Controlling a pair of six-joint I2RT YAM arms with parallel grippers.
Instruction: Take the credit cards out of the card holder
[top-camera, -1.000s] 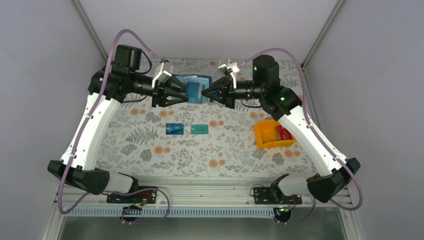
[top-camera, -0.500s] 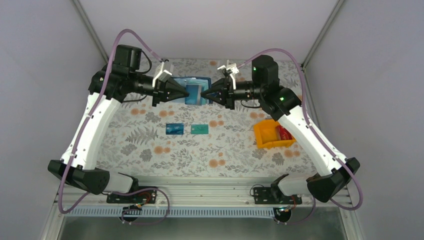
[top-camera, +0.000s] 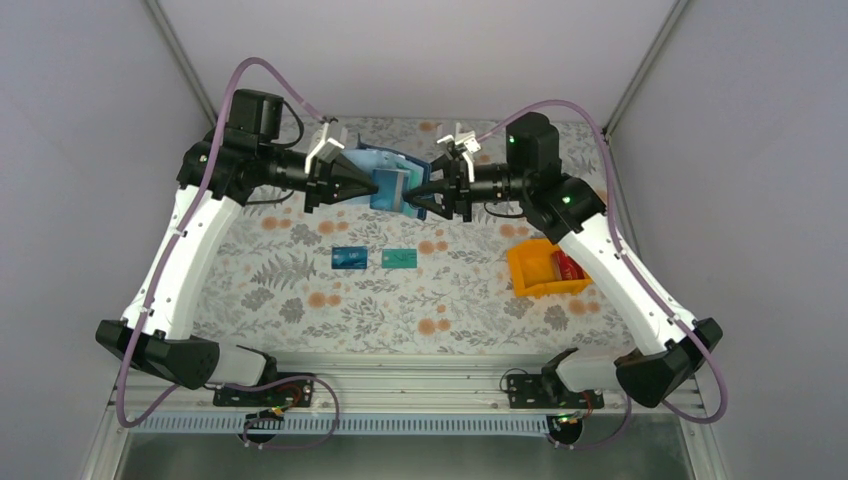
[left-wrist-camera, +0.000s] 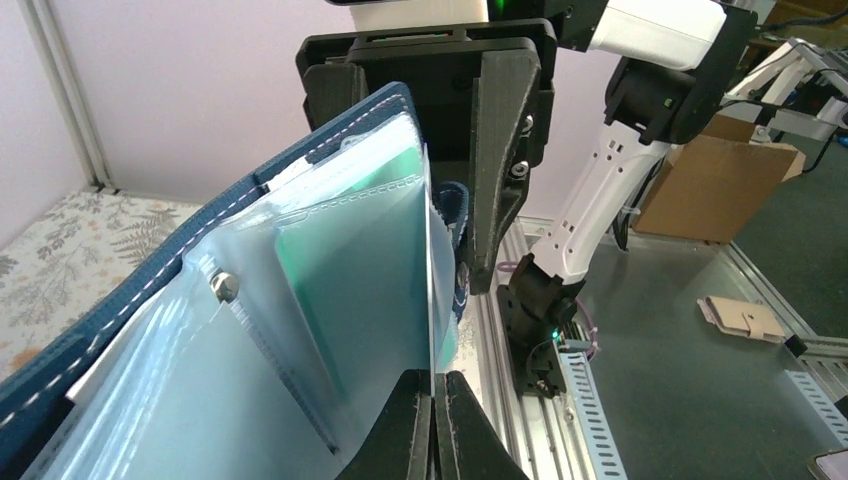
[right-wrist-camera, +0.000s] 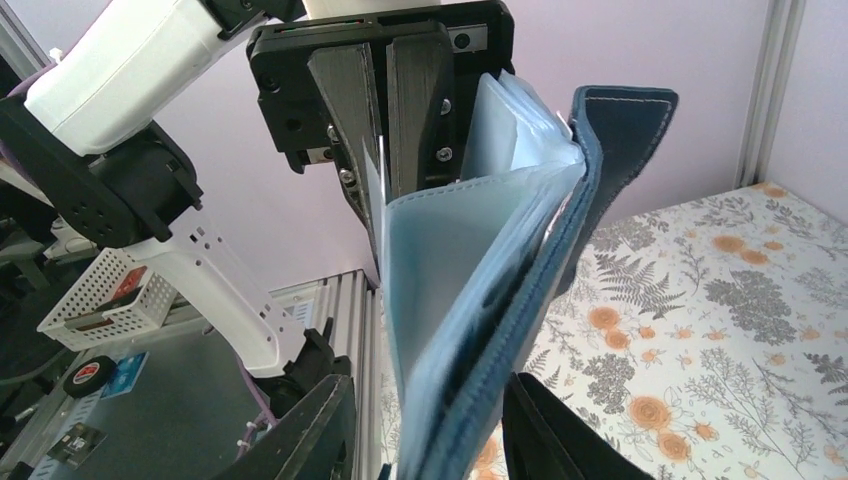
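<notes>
Card holder (top-camera: 395, 178) hangs open and tilted above the far middle of the worktop (top-camera: 300, 295), between the two pincers. Its dark navy cover with pale stitching faces outward, and its lighter blue, clear-fronted pockets face inward. Something greenish shows through one pocket in the left wrist view, too vague to call a card. The left pincer (top-camera: 373, 186) is closed tight, its fingertips pressed together on a thin pale leaf at the card holder's inner edge. Whether that leaf is a card or a pocket flap I cannot tell. The right pincer (top-camera: 414, 194) comes in from the opposite side, its jaws parted around the folded navy edge of the cover, not gripping it. The two pincers point at each other, tips close together.

Nearer the arm bases, a blue card (top-camera: 350, 257) and a teal-green card (top-camera: 399, 258) lie flat on the worktop, side by side with a small gap between them and well apart from the card holder. Off to the right, under the right arm, sits an orange bin (top-camera: 525, 280) with a red thing (top-camera: 568, 265) inside it.
</notes>
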